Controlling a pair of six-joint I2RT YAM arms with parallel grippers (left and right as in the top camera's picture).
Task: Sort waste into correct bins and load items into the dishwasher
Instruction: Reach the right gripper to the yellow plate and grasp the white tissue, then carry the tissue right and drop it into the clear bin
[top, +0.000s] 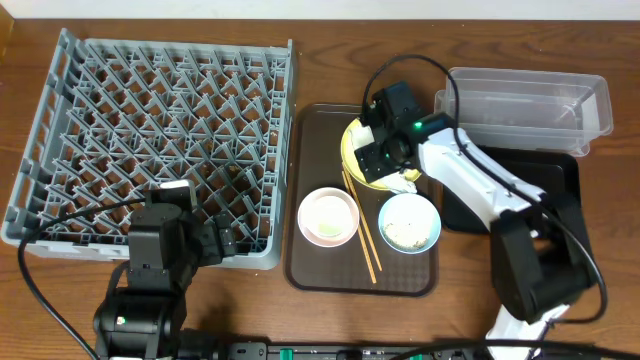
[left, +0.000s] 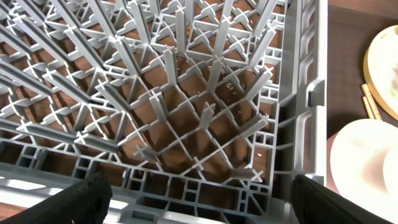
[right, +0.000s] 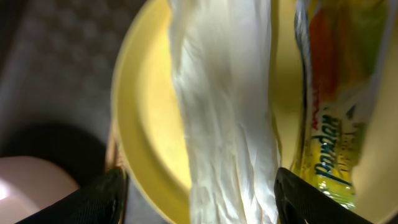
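My right gripper (right: 205, 199) hovers low over the yellow plate (right: 143, 124), open, one finger on each side of the crumpled white napkin (right: 227, 112). The green-and-yellow snack wrapper (right: 329, 124) lies beside the napkin on the plate. Overhead, that gripper (top: 385, 150) covers most of the plate (top: 352, 150). The pink bowl (top: 328, 217), the blue bowl (top: 409, 222) holding rice crumbs, and the chopsticks (top: 362, 235) sit on the brown serving tray (top: 310, 270). My left gripper (left: 199, 199) stands open over the near right corner of the grey dish rack (left: 186, 112), holding nothing.
The clear tub (top: 525, 100) is at the back right, with the black tray (top: 560, 190) just in front of it. The dish rack (top: 285, 150) fills the table's left side, next to the serving tray. A cable loops above the right arm.
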